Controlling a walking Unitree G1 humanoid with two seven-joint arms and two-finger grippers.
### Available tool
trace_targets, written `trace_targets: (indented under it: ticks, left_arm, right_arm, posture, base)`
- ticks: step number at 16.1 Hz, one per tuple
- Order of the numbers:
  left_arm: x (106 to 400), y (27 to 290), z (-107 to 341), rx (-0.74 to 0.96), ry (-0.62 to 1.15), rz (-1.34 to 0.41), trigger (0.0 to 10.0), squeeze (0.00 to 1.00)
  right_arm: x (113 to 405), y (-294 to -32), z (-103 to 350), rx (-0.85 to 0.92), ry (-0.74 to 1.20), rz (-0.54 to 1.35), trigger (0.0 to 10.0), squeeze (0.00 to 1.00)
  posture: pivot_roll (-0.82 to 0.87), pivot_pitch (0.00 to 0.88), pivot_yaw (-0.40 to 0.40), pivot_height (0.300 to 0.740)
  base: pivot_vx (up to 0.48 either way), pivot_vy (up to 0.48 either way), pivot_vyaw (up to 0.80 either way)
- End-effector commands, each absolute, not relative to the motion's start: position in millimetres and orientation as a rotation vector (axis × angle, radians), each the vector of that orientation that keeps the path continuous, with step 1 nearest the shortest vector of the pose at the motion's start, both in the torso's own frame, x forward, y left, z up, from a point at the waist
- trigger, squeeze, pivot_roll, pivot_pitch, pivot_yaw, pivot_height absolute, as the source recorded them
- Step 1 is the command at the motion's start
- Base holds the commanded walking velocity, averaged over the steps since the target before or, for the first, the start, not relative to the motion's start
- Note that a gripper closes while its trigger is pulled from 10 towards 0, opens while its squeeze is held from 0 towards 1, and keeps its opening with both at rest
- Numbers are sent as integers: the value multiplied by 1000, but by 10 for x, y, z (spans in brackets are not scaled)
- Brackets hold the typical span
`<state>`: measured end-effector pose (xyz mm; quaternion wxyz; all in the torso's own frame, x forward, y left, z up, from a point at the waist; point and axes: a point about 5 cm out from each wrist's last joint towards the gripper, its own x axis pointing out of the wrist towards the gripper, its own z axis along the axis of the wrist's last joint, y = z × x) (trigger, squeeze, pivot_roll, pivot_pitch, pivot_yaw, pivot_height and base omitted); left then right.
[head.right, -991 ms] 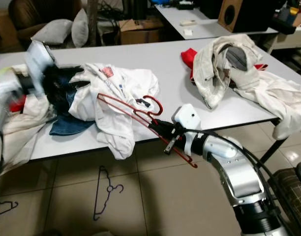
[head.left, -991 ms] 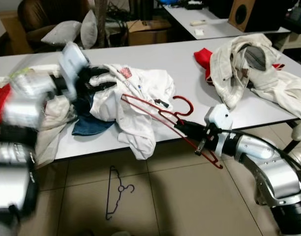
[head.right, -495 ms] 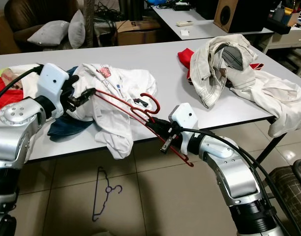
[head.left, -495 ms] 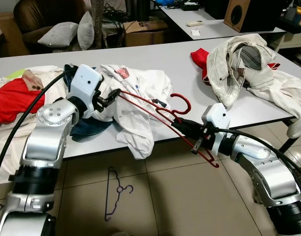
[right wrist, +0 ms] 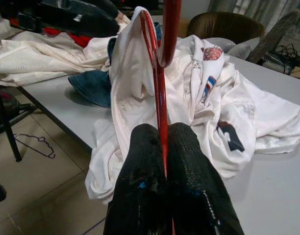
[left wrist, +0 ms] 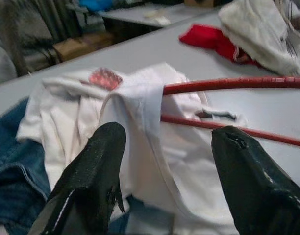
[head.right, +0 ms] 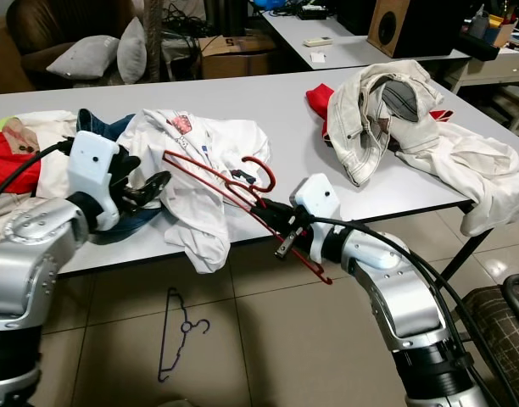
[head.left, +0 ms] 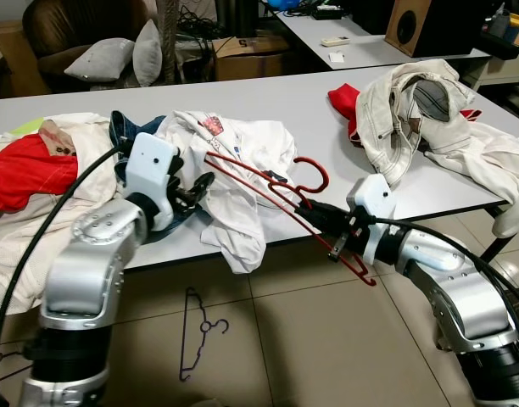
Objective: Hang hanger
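Clenching the red hanger, right tool; left tool spread before the white shirt.

Grey table on beige tiled floor, brown armchair behind.

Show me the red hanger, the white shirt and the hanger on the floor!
red hanger (head.left: 309, 161), left eye view, its hook.
white shirt (head.left: 242, 212), left eye view, its middle.
floor hanger (head.left: 194, 339), left eye view, its wire.
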<state>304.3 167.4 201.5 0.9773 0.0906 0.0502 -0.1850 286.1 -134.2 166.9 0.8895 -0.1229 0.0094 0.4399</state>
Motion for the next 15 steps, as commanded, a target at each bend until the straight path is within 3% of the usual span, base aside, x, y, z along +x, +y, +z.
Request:
trace_targets:
  ticks: [1,7,8,9,15]
  left_arm:
    - [3067,1690,2073,208,59,-338,10000,0]
    - [3133,1614,2035,190,79,-338,10000,0]
    - [3149,1592,2011,183,79,-325,2784,0]
    - [3163,1592,2000,187,80,-304,0,0]
    - [3219,1677,1969,172,81,-240,0,0]
  right_arm:
    - [2877,-1335,1715,-247,8,925,10000,0]
    - [2873,-1335,1729,-243,0,921,10000,0]
    - [2871,-1331,1729,-242,-1,922,10000,0]
    - [2869,-1327,1729,-241,-1,923,10000,0]
    - [2864,-1310,1729,-238,-3,928,10000,0]
  posture:
    - [-42,0,20,740]
    - [-44,0,31,740]
    - [-44,0,32,740]
    - [-44,0,33,740]
    - [-43,0,32,740]
  base:
    - [0,0,0]
    - [0,0,0]
    - [0,0,0]
    - [0,0,0]
    - [0,0,0]
